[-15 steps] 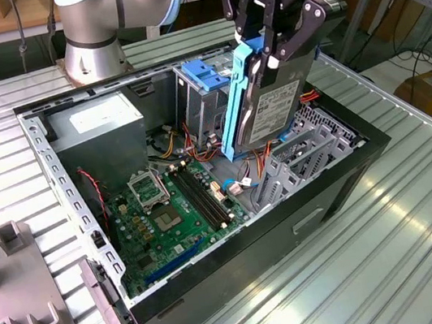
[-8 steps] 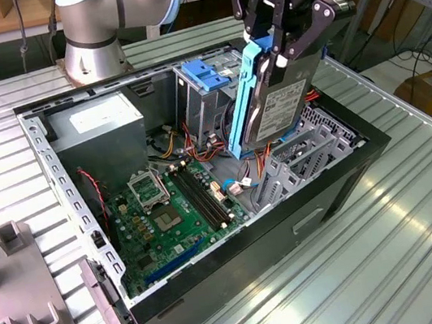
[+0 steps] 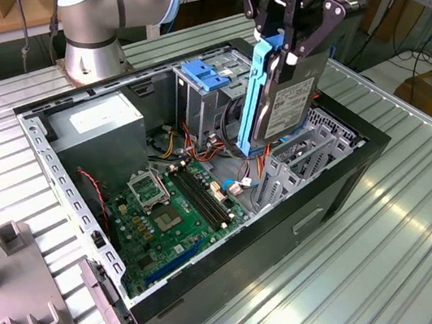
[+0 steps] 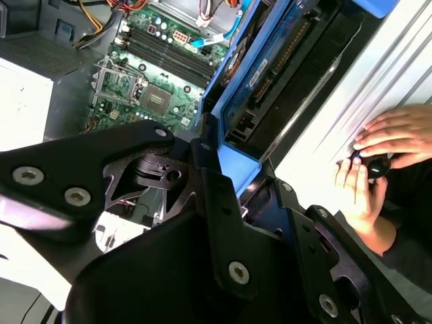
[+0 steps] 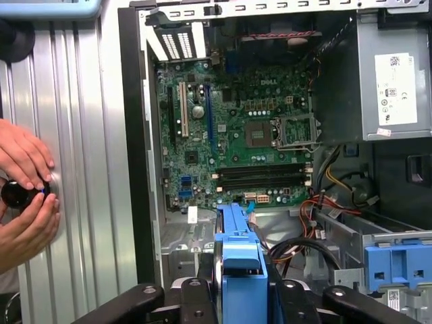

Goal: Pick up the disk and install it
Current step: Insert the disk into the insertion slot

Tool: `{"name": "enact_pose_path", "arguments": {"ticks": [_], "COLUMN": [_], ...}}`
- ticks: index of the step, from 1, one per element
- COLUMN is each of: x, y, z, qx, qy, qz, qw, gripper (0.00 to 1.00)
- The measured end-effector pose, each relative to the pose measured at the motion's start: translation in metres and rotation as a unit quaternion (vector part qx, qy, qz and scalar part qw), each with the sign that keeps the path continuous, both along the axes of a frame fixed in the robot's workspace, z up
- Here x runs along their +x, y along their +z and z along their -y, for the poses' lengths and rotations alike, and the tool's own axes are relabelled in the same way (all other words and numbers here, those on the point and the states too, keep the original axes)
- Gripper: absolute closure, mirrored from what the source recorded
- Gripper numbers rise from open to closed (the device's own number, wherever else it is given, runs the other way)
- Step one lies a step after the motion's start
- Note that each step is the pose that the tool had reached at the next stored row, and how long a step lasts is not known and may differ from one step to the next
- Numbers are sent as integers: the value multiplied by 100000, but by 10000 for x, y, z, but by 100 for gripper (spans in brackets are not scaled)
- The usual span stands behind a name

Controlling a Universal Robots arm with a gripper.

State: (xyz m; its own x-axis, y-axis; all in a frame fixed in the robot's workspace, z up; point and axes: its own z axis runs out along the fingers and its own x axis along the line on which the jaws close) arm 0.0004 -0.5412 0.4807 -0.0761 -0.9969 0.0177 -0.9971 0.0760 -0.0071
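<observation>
My gripper clenched on disk, held on edge above open computer case; looks heavy, rigid, fragile; I grasp blue side-rail frame, not label face

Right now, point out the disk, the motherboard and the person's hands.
the disk [image 3: 293,100], exterior view, on its grey labelled face.
the motherboard [image 5: 236,145], first wrist view, on the green board.
the person's hands [image 5: 27,196], first wrist view, on the lower hand.
</observation>
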Motion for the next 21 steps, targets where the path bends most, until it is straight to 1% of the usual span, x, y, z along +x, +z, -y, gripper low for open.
{"name": "enact_pose_path", "arguments": {"ticks": [2,4,7,9,10,12,13,16,20,21], "x": [26,33,37,56,80,165,193,328,424,460], "y": [-5,-11,-21,-26,-28,-30,-30,-36,-47,-53], "z": [5,24,84,107,111,116,117,121,125,125], "qx": [-42,-78,-87,-90,-91,-92,-96,-92,-100,-96], "qy": [-98,-141,-171,-212,-229,-236,-242,-280,-281,-288], "qz": [-1,-2,4,4,4,3,0,0,1,-2], "qw": [100000,100000,100000,100000,100000,100000,100000,100000,100000,100000], "gripper": [63,63,63,63,63,63,63,63,63,63]}}
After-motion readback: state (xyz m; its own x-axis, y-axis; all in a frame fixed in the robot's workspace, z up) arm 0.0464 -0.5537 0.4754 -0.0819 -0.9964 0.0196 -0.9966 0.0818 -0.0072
